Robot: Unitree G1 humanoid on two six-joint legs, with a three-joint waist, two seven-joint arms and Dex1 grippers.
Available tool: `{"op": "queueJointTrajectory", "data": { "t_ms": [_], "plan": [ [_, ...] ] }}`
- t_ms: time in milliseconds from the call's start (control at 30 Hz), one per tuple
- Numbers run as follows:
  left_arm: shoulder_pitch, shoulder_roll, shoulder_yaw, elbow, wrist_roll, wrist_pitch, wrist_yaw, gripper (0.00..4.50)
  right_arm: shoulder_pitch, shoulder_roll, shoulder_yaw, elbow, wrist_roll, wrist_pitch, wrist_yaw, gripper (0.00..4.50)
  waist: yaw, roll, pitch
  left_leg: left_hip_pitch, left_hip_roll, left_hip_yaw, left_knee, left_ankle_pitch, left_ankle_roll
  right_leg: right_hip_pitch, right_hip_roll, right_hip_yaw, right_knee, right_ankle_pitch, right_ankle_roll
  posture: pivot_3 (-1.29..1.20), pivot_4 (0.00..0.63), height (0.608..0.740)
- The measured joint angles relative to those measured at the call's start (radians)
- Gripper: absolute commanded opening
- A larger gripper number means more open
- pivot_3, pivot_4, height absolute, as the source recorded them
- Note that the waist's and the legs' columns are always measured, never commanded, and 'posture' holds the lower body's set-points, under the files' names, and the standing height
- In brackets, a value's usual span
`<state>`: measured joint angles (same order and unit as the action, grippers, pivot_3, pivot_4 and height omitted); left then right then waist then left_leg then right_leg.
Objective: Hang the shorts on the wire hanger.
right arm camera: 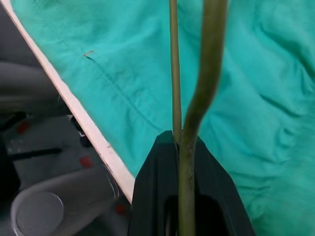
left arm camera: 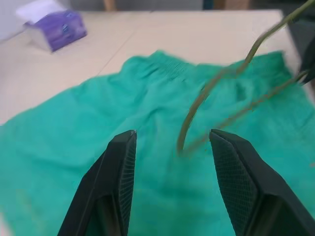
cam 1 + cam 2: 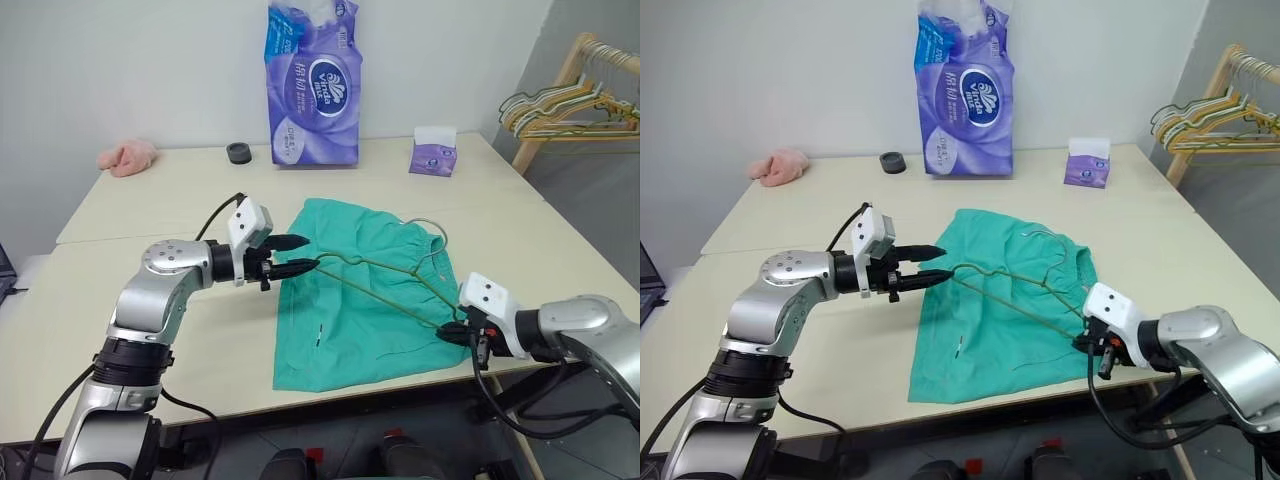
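Two arms over the counter [image 3: 120, 300], and I have the shorts [image 3: 365, 300] lying flat between them, teal-green, waistband toward the far right, one side at the near edge of the counter. The wire hanger [image 3: 390, 275] sits above the fabric, olive-green, running across the shorts from one gripper to the other, its curved hook [image 3: 428, 232] raised over the waistband.

My right gripper [image 3: 466, 334] is at the near right corner of the shorts, just at the counter edge. Its jaws are together and clamped on the wire hanger; in the right wrist view two strands of the wire [image 1: 189, 98] run straight out from between the black fingers [image 1: 157, 187], with the teal cloth and the pale counter rim beneath.

My left gripper [image 3: 296, 255] hovers at the left edge of the shorts, pointing across toward the right. Its jaws stand apart. In the left wrist view the bent end of the hanger [image 2: 189, 128] hangs in the gap between the two fingers [image 2: 118, 182], touching neither that I can see.

Far side of the counter: a tall purple tissue pack [image 3: 312, 85], a small purple tissue box [image 3: 434, 152], a black ring [image 3: 238, 153], a pink cloth lump [image 3: 128, 156]. Off to the right, a wooden rack with pale hangers [image 3: 575, 100].
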<state>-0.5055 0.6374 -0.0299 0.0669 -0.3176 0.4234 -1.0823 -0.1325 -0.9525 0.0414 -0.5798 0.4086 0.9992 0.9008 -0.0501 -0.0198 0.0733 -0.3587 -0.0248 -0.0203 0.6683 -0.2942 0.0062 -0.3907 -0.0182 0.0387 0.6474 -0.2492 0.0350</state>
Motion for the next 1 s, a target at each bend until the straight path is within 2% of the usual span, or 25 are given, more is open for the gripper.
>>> {"op": "queueJointTrajectory", "data": {
  "t_ms": [133, 300, 567, 1000],
  "plan": [
    [0.003, 0.016, -0.002, 0.033, 0.000, -0.004, -0.023, 2.47, 0.036, 0.011, -0.113, 0.026, 0.037, 0.051, -0.035, 0.00, 0.002, 0.000, 0.000, 0.000, 0.000, 0.000, 0.001, 0.000, 0.000, 0.000, 0.000, 0.000, 0.000, -0.001, 0.002, -0.10, 0.045, 0.740],
    [0.076, 0.096, -0.032, -0.058, -0.065, 0.078, -0.159, 2.47, 0.102, -0.011, -0.245, 0.174, 0.042, 0.088, -0.067, 0.00, -0.001, 0.000, 0.000, 0.000, 0.000, 0.001, -0.001, 0.000, 0.000, 0.000, 0.000, 0.000, -0.001, 0.001, -0.003, -0.10, 0.045, 0.740],
    [0.068, 0.093, -0.048, -0.069, -0.075, 0.089, -0.174, 2.47, 0.135, -0.033, -0.253, 0.351, 0.005, 0.055, -0.077, 0.00, -0.002, 0.000, 0.000, 0.001, 0.000, 0.003, -0.001, 0.000, 0.000, 0.001, 0.000, 0.002, 0.000, -0.001, 0.002, -0.09, 0.048, 0.740],
    [0.060, 0.073, -0.053, -0.070, -0.075, 0.070, -0.163, 2.47, 0.220, -0.057, -0.240, 0.394, -0.010, 0.015, -0.047, 0.00, -0.004, 0.000, 0.000, 0.002, 0.000, 0.003, -0.001, 0.000, 0.000, 0.001, 0.000, 0.003, 0.000, -0.001, 0.002, -0.09, 0.056, 0.740]
  ]
}}
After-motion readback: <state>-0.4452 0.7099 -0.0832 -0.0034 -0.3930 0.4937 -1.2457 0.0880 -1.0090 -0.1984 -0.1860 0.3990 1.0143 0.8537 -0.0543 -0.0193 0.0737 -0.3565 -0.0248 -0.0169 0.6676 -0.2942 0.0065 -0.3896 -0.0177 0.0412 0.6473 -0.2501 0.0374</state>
